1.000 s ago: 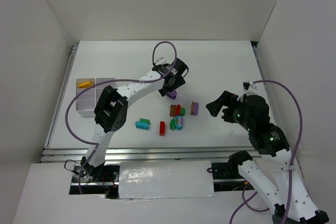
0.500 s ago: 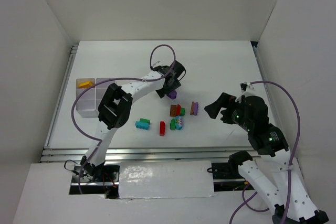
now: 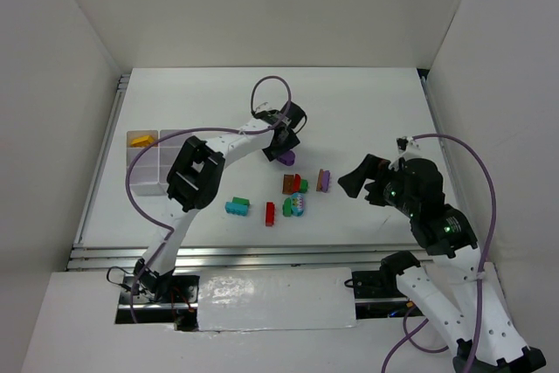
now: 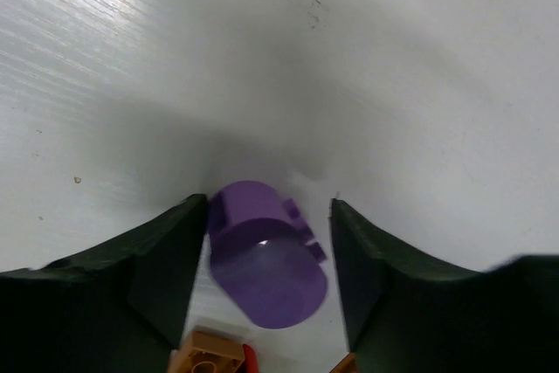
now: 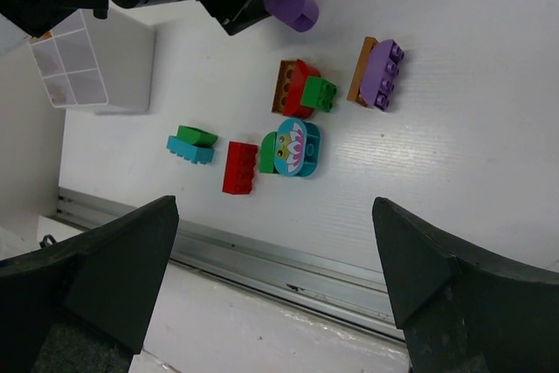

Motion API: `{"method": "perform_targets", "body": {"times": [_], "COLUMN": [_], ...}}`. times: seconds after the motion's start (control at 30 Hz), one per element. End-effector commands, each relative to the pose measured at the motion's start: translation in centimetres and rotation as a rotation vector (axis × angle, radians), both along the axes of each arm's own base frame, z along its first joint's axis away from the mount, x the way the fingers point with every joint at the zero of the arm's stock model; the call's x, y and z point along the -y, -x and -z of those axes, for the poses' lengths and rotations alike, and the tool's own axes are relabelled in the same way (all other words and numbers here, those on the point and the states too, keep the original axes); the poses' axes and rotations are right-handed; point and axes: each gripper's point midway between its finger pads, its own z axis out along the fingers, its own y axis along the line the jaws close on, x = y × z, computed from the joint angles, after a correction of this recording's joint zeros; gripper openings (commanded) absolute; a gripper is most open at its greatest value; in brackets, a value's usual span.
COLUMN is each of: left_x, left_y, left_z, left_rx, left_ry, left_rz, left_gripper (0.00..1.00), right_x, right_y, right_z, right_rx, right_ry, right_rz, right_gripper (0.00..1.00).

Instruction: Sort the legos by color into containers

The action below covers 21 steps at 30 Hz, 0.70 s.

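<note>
A purple oval lego [image 4: 266,255] lies on the white table between my left gripper's [image 4: 266,207] fingers. The left finger touches it and a small gap shows at the right finger; the jaws stand open. From above, that gripper [image 3: 281,148] sits over the purple lego [image 3: 286,157]. More legos lie loose: a red-orange-green cluster [image 3: 294,184], a purple-on-orange brick [image 3: 323,181], a teal oval with green [image 3: 295,205], a red brick [image 3: 270,213], a teal-green pair [image 3: 237,207]. The containers are one white tray [image 3: 144,183] at the left, holding a yellow lego [image 3: 139,139]. My right gripper [image 3: 361,183] hovers wide open, empty.
A metal rail [image 3: 262,255] runs along the table's near edge. White walls close in the left, back and right sides. A purple cable [image 3: 266,85] loops above the left wrist. In the right wrist view the tray [image 5: 122,85] stands at the upper left.
The left gripper's jaws have narrowed around the purple oval lego. The right arm has crept slightly to the left. The legos have not moved.
</note>
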Motion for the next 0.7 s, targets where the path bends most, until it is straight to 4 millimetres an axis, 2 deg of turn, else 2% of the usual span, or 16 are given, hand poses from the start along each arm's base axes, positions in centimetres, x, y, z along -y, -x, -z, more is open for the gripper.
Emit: {"method": "perform_targets", "body": {"times": [0.0,0.13,0.17,0.2,0.23,0.27,0.33,0.5,0.57,0.6,0.63,0.67], "left_x": [0.7,0.6,0.7,0.7,0.6,0.6,0.6,0.5,0.3,0.2,0.1,0.0], "left_y": [0.3,0.7,0.5,0.5,0.7,0.7,0.6,0.5,0.4,0.4,0.4,0.3], "left_z": [1.3,1.3,0.8,0.7,0.9,0.8,0.5,-0.3,-0.8,-0.9,-0.9,-1.1], "left_rx": [-0.023,-0.031,-0.017,-0.01,-0.013,-0.014,-0.012,0.002,0.016,0.015,0.016,0.021], "left_ry": [0.007,0.011,0.024,0.025,0.025,0.024,0.02,0.02,0.013,0.007,0.002,-0.006], "left_rz": [0.026,0.027,0.028,0.035,0.035,0.034,0.038,0.044,0.045,0.046,0.045,0.05], "left_gripper": [0.67,0.66,0.65,0.44,0.33,0.27,0.29,0.5,0.48,0.34,0.28,0.27], "right_x": [-0.5,-0.5,-0.4,-0.5,-0.4,-0.4,-0.4,-0.4,-0.4,-0.4,-0.4,-0.3], "right_y": [-0.5,-0.5,-0.5,-0.5,-0.5,-0.5,-0.4,-0.4,-0.4,-0.3,-0.4,-0.4], "right_z": [-0.3,0.0,0.0,0.1,0.1,0.1,0.1,0.1,0.0,0.1,0.0,0.1], "right_rx": [0.04,0.037,0.037,0.037,0.037,0.037,0.039,0.04,0.043,0.041,0.042,0.041], "right_ry": [0.003,0.005,0.006,0.005,0.006,0.006,0.005,0.007,0.006,0.007,0.005,0.007], "right_rz": [-0.026,-0.028,-0.026,-0.026,-0.026,-0.026,-0.026,-0.026,-0.025,-0.026,-0.026,-0.025], "right_gripper": [1.0,1.0,1.0,1.0,0.99,1.0,1.0,1.0,1.0,1.0,1.0,1.0]}}
